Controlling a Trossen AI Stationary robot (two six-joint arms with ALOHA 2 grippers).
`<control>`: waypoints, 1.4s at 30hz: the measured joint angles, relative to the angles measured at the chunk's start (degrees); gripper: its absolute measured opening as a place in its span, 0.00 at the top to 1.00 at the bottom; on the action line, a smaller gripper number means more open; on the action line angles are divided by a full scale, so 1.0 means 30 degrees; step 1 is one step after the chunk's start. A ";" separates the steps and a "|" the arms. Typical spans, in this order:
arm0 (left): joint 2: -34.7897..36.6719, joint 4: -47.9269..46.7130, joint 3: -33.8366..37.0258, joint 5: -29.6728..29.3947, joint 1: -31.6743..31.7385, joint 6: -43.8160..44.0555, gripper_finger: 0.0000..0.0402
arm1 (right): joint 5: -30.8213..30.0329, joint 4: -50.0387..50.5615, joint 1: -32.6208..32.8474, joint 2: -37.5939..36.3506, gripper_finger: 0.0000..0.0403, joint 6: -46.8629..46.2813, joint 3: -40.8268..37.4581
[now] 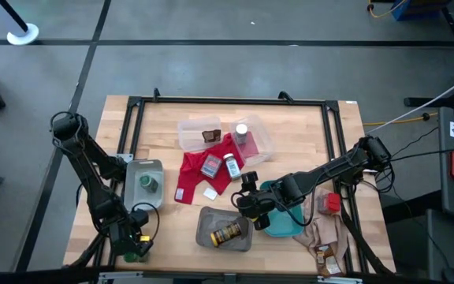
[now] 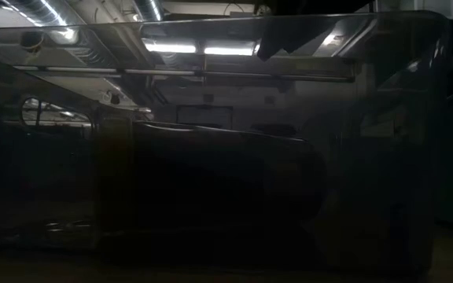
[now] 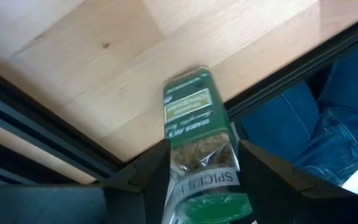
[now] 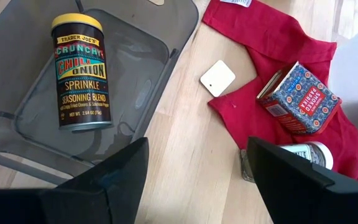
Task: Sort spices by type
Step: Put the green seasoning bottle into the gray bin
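Fingers of left gripper [image 3: 201,168] flanking green spice jar [image 3: 199,140], right fingers [image 4: 194,180] open

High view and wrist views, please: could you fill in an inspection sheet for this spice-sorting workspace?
Surface: wooden table, no spills seen.
Job's things: yellow-capped jar lying in grey tray; green-lidded jar in small grey tray; red tin and white-capped bottle on red cloth; dark packet in clear tray.
Clutter: beige cloth; white tag.
Grippers: left gripper astride a green-labelled jar at the table's edge; right gripper open, empty, beside the grey tray.
Cables: yellow cable on the floor.
Surroundings: person in jeans beside the table.
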State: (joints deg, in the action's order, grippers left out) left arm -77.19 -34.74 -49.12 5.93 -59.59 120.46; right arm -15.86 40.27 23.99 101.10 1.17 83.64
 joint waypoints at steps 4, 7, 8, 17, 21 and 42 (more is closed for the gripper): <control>0.0000 -0.0027 0.0000 -0.0015 0.0000 0.0003 0.58 | 0.0000 -0.0008 0.0000 0.0000 0.33 0.0137 0.0000; 0.0015 -0.0044 0.0000 -0.0004 0.0000 0.0156 0.58 | 0.0000 -0.0091 0.0000 0.0000 0.33 0.0195 0.0000; 0.0015 -0.0036 0.0000 0.0000 0.0000 0.0160 0.58 | 0.0000 -0.0114 0.0000 0.0000 0.33 0.0199 0.0000; 0.0028 -0.0093 0.0000 -0.0573 0.0000 0.0051 0.58 | 0.0000 -0.0131 0.0000 0.0000 0.33 0.0202 0.0000; 0.0610 -0.0244 0.0000 -0.1971 0.0007 -0.0821 0.59 | 0.0000 -0.0131 0.0000 0.0000 0.33 0.0209 0.0000; 0.2448 -0.0361 -0.0022 -0.0051 -0.1093 -0.1002 0.64 | 0.0000 -0.0102 0.0000 0.0000 0.33 0.0217 0.0000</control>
State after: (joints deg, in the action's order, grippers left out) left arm -69.84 -35.83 -49.19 5.78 -62.87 117.46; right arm -15.86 39.97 23.99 101.10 1.83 83.64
